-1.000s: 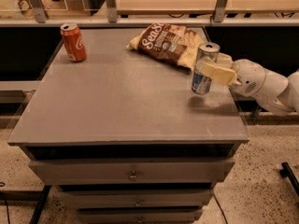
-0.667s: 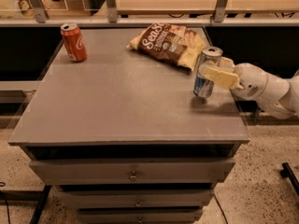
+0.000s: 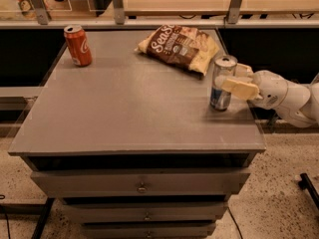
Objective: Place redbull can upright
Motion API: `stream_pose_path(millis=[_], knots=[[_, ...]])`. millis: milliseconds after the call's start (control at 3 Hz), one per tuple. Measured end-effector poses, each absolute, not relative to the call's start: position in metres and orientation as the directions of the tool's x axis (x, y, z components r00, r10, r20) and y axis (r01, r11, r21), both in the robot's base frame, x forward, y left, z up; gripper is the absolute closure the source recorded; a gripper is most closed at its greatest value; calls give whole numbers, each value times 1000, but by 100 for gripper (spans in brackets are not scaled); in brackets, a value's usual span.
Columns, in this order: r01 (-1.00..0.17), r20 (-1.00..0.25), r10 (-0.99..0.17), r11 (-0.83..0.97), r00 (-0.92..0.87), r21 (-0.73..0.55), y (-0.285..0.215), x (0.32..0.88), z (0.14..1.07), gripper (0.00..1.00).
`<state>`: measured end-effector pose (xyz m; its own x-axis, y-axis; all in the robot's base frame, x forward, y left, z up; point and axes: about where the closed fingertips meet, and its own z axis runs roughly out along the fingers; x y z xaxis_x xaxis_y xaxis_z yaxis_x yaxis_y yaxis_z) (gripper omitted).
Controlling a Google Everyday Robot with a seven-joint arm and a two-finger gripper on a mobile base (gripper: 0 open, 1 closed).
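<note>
Release seems to be the step in hand, judging from how things stand. The redbull can stands near the right edge of the worktop, between the two corners of that side, just in front of the chip bag. The gripper reaches in from beyond the right edge, and its pale fingers are opening around the can's upper half, one in front and one behind.

The jaws should open slowly and evenly, I think, so that no finger drags the can sideways. After this the arm should draw straight out to the right.

The long axis of the can is vertical, or very close to it: the shiny top rim points up and the blue patches are at the bottom. Its base seems to touch the worktop, but I cannot tell this for sure. The red cola can is well apart, at the far left corner.
</note>
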<state>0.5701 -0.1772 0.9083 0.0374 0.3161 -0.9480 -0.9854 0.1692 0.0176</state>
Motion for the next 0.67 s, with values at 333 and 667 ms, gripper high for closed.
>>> stream_pose_path(millis=[333,667], knots=[[-986,-956,290,168,52,-3,-177,570,906,0],[-986,-956,290,168,52,-3,-177,570,906,0]])
